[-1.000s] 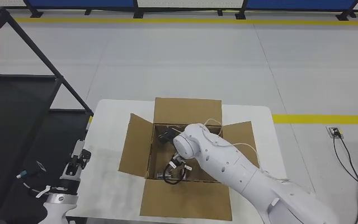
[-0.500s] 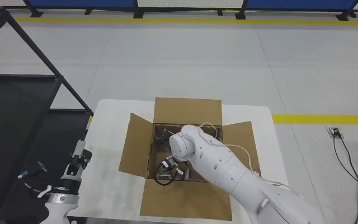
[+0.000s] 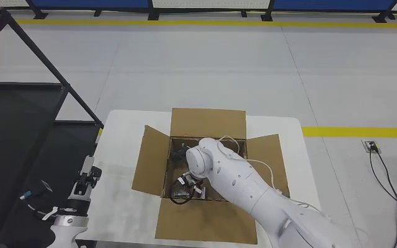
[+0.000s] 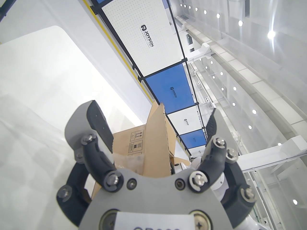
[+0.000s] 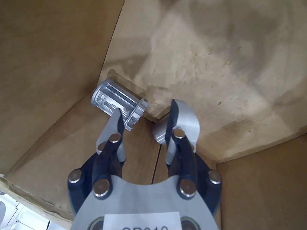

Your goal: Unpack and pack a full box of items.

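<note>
Box: open cardboard box (image 3: 208, 121), four flaps folded outward, at the centre of the white table (image 3: 124, 186).
Right pincer: right gripper (image 5: 145, 109) is down inside the box, in the 7 o'clock part of the interior seen from above (image 3: 186, 186). Fingers are apart with nothing between them.
Item one: ribbed silver metal cylinder (image 5: 117, 100) lies on its side in a bottom corner of the box where two walls meet. It is just beside one fingertip; contact cannot be told.
Item two: rounded silver piece (image 5: 159, 132) on the box floor, partly hidden behind the other finger.
Packing: no paper, only bare cardboard beyond both pieces.
Dark object: (image 3: 178, 152) at 11 o'clock inside the box, too small to identify.
Left pincer: left gripper (image 4: 154, 110) sits at 8 o'clock from the box, by the table's edge (image 3: 87, 175). Fingers are spread wide and empty, pointing toward the back, past the box's left side.
</note>
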You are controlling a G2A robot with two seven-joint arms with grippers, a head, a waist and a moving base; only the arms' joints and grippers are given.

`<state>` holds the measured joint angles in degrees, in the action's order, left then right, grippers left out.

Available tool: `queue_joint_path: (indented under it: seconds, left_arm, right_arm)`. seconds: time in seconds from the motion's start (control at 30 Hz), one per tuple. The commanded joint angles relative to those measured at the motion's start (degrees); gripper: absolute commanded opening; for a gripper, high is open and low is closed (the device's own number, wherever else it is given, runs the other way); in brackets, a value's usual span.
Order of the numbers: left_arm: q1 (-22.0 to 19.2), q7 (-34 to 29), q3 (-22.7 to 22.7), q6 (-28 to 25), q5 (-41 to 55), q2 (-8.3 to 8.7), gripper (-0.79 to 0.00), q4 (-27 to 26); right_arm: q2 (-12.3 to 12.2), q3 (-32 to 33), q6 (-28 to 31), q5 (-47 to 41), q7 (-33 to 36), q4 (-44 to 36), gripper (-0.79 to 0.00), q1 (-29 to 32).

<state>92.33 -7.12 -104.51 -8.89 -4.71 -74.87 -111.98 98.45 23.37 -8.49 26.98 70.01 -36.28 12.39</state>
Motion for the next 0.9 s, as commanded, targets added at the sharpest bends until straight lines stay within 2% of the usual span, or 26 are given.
queue_joint_path:
  seconds: [0.0, 0.6, 0.63, 0.7, 0.77, 0.8, 0.87]
  left_arm:
    - [0.0, 0.1, 0.0, 0.0, -0.2, 0.01, 0.000, 0.1]
    - [-2.1, 0.3, 0.0, 0.8, -0.6, 0.22, 0.000, 1.6]
    - [-2.3, 0.4, 0.1, 0.9, -0.6, 0.23, 0.000, 1.7]
    - [-2.5, 0.5, 0.3, 1.0, -0.8, 0.24, 0.000, 1.8]
    - [-2.7, 0.7, 0.5, 1.0, -1.0, 0.24, 0.000, 1.9]
    - [-2.8, 0.8, 0.7, 1.0, -1.1, 0.23, 0.000, 1.9]
    - [-3.0, 1.1, 0.9, 1.0, -1.6, 0.23, 0.000, 2.0]
  right_arm:
    - [0.2, 0.2, 0.3, -0.1, 0.1, 0.5, -0.443, 0.0]
    - [1.8, 2.1, 4.6, -0.7, -0.6, 5.2, -0.456, 0.4]
    - [1.9, 2.3, 4.9, -0.8, -0.7, 5.7, -0.474, 0.4]
    - [2.0, 2.5, 5.6, -0.8, -1.0, 6.4, -0.560, 0.3]
    - [2.1, 2.7, 6.1, -0.8, -1.2, 7.1, -0.739, 0.3]
    - [2.2, 2.8, 6.3, -0.7, -1.2, 7.4, -0.785, 0.2]
    - [2.3, 3.1, 6.6, -0.7, -1.4, 7.8, -0.785, 0.2]
